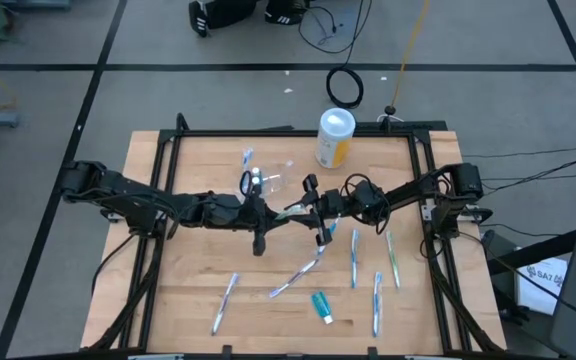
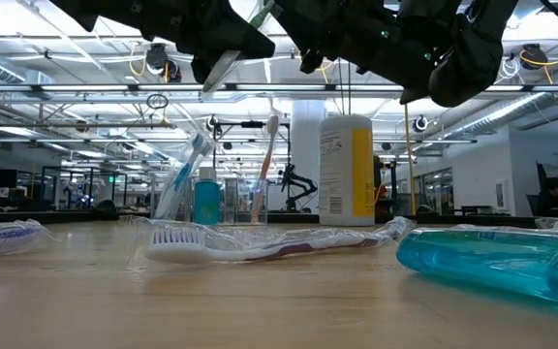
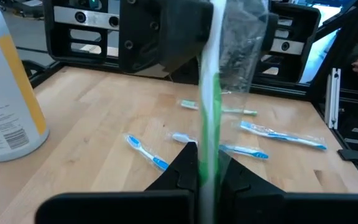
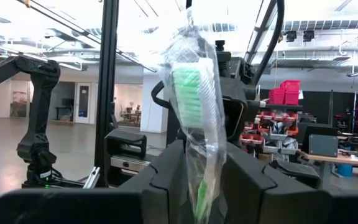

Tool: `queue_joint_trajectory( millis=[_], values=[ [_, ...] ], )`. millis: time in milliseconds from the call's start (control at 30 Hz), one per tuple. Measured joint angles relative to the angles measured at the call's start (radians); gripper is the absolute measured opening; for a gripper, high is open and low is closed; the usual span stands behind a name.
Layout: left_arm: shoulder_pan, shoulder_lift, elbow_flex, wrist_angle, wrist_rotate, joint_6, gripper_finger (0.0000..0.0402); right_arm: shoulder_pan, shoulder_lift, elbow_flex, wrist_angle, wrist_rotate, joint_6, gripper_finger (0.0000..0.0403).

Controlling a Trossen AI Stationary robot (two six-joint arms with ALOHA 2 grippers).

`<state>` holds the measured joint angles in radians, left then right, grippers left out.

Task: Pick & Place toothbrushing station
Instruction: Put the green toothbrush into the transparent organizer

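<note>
Both my grippers meet above the table's middle, each shut on one green-and-white toothbrush [image 1: 294, 210] in a clear wrapper. My left gripper [image 1: 274, 212] comes from the table's left, my right gripper [image 1: 313, 206] from its right. The clear cup [image 1: 254, 181] stands upright just beyond them with toothbrushes and a teal tube in it, and shows again in the low view as the cup [image 2: 211, 199]. Several wrapped toothbrushes lie flat on the wood, among them one [image 1: 298, 276] and another [image 1: 355, 256], beside a teal toothpaste tube [image 1: 322, 305]. My left gripper [image 3: 207, 158] pinches the toothbrush's green-and-white handle [image 3: 209, 134] between its two fingers, coming nearly level from the table's left. The brush runs on past the fingertips toward the other gripper, lifted clear of the table. My right gripper [image 4: 201, 171] has the wrapped brush just below its green bristle head [image 4: 194, 93] between its two fingers [image 4: 166, 180], with the clear wrapper [image 4: 211, 155] bunched in the gap. The fingers slant upward from the table's right. The head sticks out past the fingertips.
A tall white canister with a yellow band and a white lid [image 1: 335, 138] stands at the far edge, right of the cup. One toothbrush [image 1: 247, 157] leans upright in the cup. A black frame [image 1: 168, 150] rims the wooden table. Open wood lies at the near left.
</note>
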<state>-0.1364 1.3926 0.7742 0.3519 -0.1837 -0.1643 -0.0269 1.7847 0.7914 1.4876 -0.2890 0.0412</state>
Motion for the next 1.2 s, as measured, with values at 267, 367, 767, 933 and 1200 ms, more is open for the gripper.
queue_joint_trajectory(
  millis=[267, 367, 767, 933, 1200],
  values=[
    [-0.001, 0.000, 0.000, -0.010, 0.000, -0.002, 0.0010, -0.002, 0.000, 0.000, -0.005, 0.008, -0.006, 0.0015],
    [-0.001, 0.000, 0.000, -0.014, 0.000, -0.003, 0.0015, -0.002, 0.000, 0.000, -0.017, 0.007, -0.031, 0.0013],
    [0.002, 0.000, -0.001, -0.022, -0.038, -0.014, 0.0105, -0.030, -0.001, 0.000, -0.083, -0.002, -0.024, 0.0010],
    [0.002, -0.001, -0.001, -0.090, -0.128, -0.022, 0.0129, -0.047, -0.001, 0.000, -0.101, 0.001, -0.026, 0.0012],
    [0.002, -0.001, -0.001, -0.184, -0.221, -0.047, 0.0163, -0.110, -0.001, 0.000, -0.207, 0.010, -0.055, 0.0012]
  ],
)
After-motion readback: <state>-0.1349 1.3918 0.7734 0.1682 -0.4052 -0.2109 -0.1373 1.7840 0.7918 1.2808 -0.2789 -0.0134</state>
